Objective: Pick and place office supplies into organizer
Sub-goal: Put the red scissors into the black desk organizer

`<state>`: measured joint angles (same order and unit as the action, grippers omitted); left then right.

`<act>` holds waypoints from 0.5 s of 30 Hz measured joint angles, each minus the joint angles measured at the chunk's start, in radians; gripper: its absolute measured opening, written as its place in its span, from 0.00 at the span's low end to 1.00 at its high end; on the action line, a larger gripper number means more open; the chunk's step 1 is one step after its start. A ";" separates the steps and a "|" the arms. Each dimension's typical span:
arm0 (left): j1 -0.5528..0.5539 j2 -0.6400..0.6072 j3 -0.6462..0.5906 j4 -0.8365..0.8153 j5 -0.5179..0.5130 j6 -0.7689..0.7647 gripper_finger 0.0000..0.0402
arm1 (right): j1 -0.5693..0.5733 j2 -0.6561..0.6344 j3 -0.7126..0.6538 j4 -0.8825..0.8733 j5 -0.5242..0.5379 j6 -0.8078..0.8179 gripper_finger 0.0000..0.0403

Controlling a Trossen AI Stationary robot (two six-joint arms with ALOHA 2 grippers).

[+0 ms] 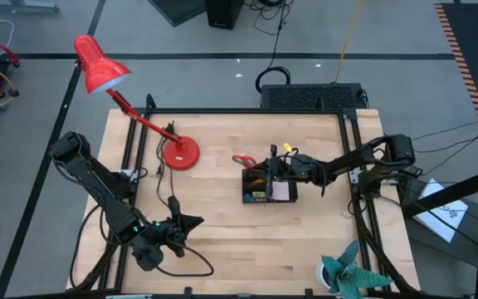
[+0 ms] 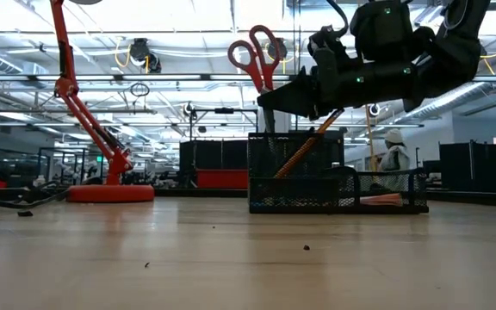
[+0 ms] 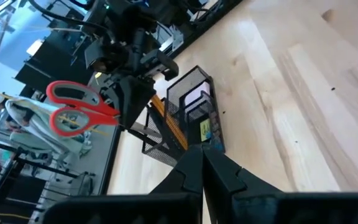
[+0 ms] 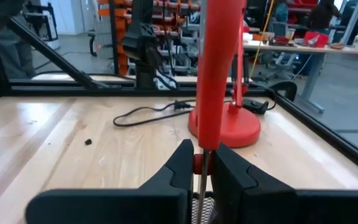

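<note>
Right arm: reaches in from the table's right edge, stretched toward the organizer (image 1: pixel 268 188) | right gripper (image 1: pixel 274 169): over the organizer's rear part, fingers clamped on the scissors (image 2: pixel 261 53) | Left arm: folded low, well away from the organizer at the table's near left corner | left gripper (image 1: pixel 191 222): fingers closed together, empty, pointing toward the organizer

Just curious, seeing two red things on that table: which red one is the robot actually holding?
The red-handled scissors. The right pincer grips them upright over the black organizer, handles up. The red desk lamp stands apart, untouched.
</note>
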<state>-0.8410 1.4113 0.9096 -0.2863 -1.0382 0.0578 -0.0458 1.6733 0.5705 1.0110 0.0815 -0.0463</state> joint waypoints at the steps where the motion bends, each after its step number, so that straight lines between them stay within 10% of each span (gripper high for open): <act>1: 0.000 0.000 0.000 0.000 0.000 0.000 0.01 | 0.003 0.000 0.000 -0.011 0.001 0.000 0.06; 15: 0.000 0.000 0.000 0.000 -0.098 -0.039 0.04 | 0.087 0.004 -0.002 -0.053 0.049 -0.099 0.06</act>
<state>-0.8410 1.4113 0.9096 -0.2863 -1.1358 0.0188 0.0416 1.6769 0.5682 0.9581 0.1308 -0.1450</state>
